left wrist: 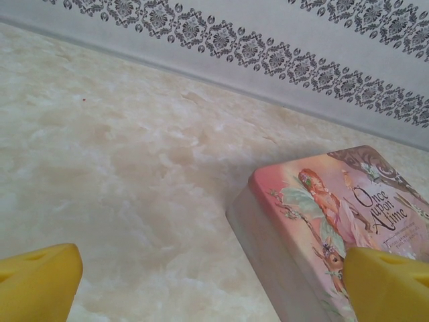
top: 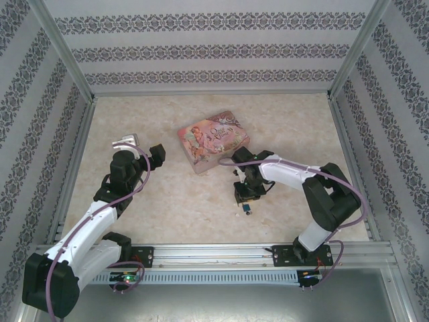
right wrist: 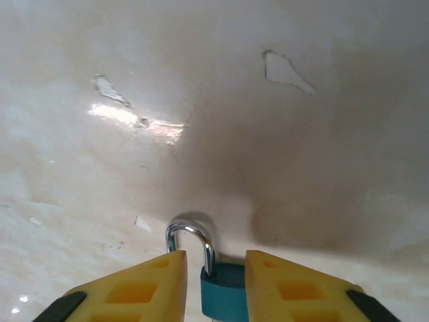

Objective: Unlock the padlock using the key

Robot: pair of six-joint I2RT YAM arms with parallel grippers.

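Note:
The padlock (right wrist: 224,295) has a blue body and a silver shackle (right wrist: 192,236) and lies on the pale marble-look table. My right gripper (right wrist: 215,285) straddles it. The right finger touches the body, a narrow gap stays between the left finger and the body, and one shackle leg runs behind the left finger. From above, the padlock (top: 248,209) peeks out just below the right gripper (top: 244,198). My left gripper (left wrist: 214,295) is wide open and empty, left of the pink tin; in the top view it (top: 156,155) hangs over the table. The key is out of view.
The pink illustrated tin (top: 213,139) lies mid-table between the two arms, close to the left gripper's right finger (left wrist: 392,285). Patterned walls enclose the table on three sides. A metal rail (top: 214,253) runs along the near edge.

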